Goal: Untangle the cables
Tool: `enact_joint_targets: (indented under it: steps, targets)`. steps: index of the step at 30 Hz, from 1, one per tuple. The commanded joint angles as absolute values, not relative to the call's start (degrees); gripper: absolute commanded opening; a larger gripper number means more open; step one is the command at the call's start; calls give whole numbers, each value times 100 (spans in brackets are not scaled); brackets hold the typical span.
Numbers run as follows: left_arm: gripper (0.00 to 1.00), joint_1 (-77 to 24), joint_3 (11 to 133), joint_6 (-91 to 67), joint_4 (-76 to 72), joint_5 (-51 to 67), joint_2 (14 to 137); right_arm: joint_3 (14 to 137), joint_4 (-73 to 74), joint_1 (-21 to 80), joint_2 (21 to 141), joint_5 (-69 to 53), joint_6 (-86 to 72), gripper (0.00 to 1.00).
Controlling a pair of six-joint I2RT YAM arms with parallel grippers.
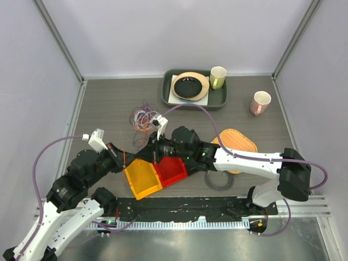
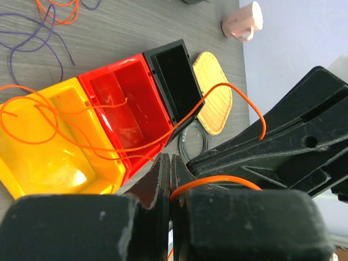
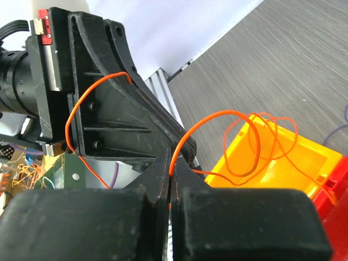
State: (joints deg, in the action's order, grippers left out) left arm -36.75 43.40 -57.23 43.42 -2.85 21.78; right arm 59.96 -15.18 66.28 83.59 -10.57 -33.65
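A tangle of orange-red, purple and white cables (image 1: 143, 117) lies on the table behind the arms. One orange wire (image 2: 103, 145) is pulled away from it and loops over the yellow bin (image 2: 43, 157) and red bin (image 2: 122, 103). My left gripper (image 2: 171, 176) is shut on this orange wire. My right gripper (image 3: 173, 169) is shut on the same orange wire (image 3: 239, 141), tip to tip with the left gripper. In the top view the left gripper (image 1: 123, 157) and right gripper (image 1: 142, 151) meet just above the yellow bin (image 1: 142, 179). Purple wire (image 2: 32, 41) lies beyond the bins.
A black bin (image 2: 174, 76) adjoins the red one. A clear ring (image 1: 219, 180) and a woven mat (image 1: 239, 140) lie at the right. A dark tray (image 1: 220, 100) with a plate, a green cup (image 1: 217, 77) and a pink cup (image 1: 260, 102) stand at the back.
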Motion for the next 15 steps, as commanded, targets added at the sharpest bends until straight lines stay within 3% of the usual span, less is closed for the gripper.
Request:
enact_joint_targets:
  steps: [1, 9, 15]
  targets:
    - [0, -3674, 4833, -5705, 4263, 413, 2100, 6064, -1942, 6803, 8086, -906, -3419, 1]
    - [0, -3674, 6150, -5168, 4149, 641, 2864, 6073, -1881, 6847, 7664, -703, -3147, 1]
    - [0, -3674, 6399, -5054, 4148, 686, 3032, 6117, -1854, 6873, 7594, -861, -3103, 1]
